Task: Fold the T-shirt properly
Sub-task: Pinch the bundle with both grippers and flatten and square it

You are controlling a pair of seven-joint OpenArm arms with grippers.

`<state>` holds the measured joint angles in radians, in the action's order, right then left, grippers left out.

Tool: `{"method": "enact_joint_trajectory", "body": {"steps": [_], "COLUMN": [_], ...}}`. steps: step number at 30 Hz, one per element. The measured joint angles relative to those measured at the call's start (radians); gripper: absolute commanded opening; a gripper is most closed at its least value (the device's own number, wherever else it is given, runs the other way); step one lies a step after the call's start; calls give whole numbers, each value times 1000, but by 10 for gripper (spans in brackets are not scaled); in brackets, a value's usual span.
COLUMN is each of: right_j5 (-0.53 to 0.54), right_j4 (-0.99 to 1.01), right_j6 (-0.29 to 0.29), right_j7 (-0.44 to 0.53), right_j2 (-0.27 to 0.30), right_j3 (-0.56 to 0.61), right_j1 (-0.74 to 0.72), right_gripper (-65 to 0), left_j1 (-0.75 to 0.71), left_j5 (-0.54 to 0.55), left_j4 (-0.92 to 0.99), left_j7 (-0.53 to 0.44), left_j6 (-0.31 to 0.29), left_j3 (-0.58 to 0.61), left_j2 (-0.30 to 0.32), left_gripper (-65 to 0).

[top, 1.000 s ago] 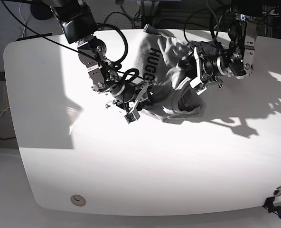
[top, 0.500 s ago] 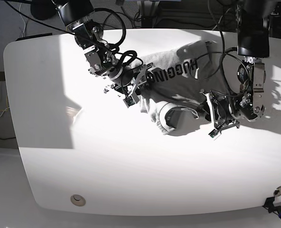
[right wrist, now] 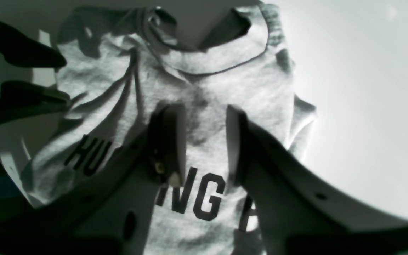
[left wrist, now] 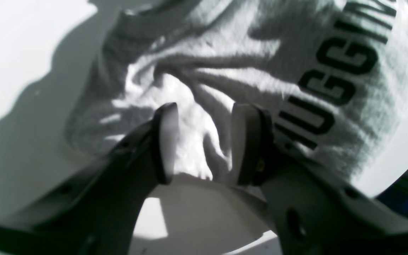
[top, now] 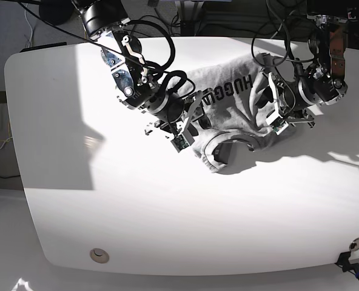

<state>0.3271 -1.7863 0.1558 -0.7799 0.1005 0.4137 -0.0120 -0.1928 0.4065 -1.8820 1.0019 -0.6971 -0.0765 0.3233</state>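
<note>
Desk, near edge: bare white desk (top: 167,224) in hard sunlight, clear of the sharp shadows of the arms; nothing of the task lies here.
Collar: the ribbed neck opening of the T-shirt (top: 228,115) is the nearest part of the garment, gaping toward the camera and curled over itself.
T-shirt: heather-grey, bunched and wrinkled on the far half of the desk between the two arms, black lettering face up.
Right gripper (right wrist: 202,141): poised over the chest just above the lettering, jaws parted by a moderate gap; whether any cloth is pinched between them cannot be told.
Left gripper (left wrist: 204,141): at the garment's crumpled edge beside the lettering, jaws parted to a middling width with a raised fold lying between them; a firm pinch cannot be confirmed.
Handling: the cloth looks light, limp and non-slippery; it likely drapes and drags rather than holding any shape, so a single-point lift would probably bunch it further.
Where to hold: best guess is a pinch through both layers at the shoulder seams or hem corners, one per arm, pulled apart to flatten before folding.
Far side: cables and arm bases crowd behind the desk.
</note>
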Motion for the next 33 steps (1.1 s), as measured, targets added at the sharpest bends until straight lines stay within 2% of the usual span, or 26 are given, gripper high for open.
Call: {"method": "enact_joint_trajectory", "body": {"steps": [3, 5, 9, 14, 16, 21, 28, 33], "right_j5": [3, -2, -1, 14, 14, 10, 21, 17], "right_j4": [39, 121, 265, 222, 201, 216, 351, 422], "right_j6": [2, 3, 5, 5, 2, 0, 21, 20], "right_j7": [31, 55, 179, 193, 169, 192, 193, 180], "right_j2": [-15, -14, 8, 58, 60, 57, 53, 69], "right_j3": [0, 0, 0, -4, -5, -5, -2, -1], "right_j1": [-6, -18, -2, 43, 49, 62, -83, -174], "right_gripper": [-649, -650, -650, -650, -650, -650, -650, -650], "left_j1": [-58, -70, -55, 76, 124, 175, 185, 313], "left_j5": [3, 10, -3, 2, 2, -3, -3, -2], "left_j4": [0, 8, 96, 229, 267, 303, 309, 415], "left_j7": [-1, -9, -10, -8, -14, -8, -5, -8], "left_j6": [0, -3, 1, 1, 0, 1, 0, 1], "left_j3": [2, 3, 2, 5, 3, 5, 5, 12], "left_j2": [-55, -70, -62, -59, -53, -54, -63, -63], "left_gripper": [-427, -427, -427, -427, -427, -427, -427, -427]}}
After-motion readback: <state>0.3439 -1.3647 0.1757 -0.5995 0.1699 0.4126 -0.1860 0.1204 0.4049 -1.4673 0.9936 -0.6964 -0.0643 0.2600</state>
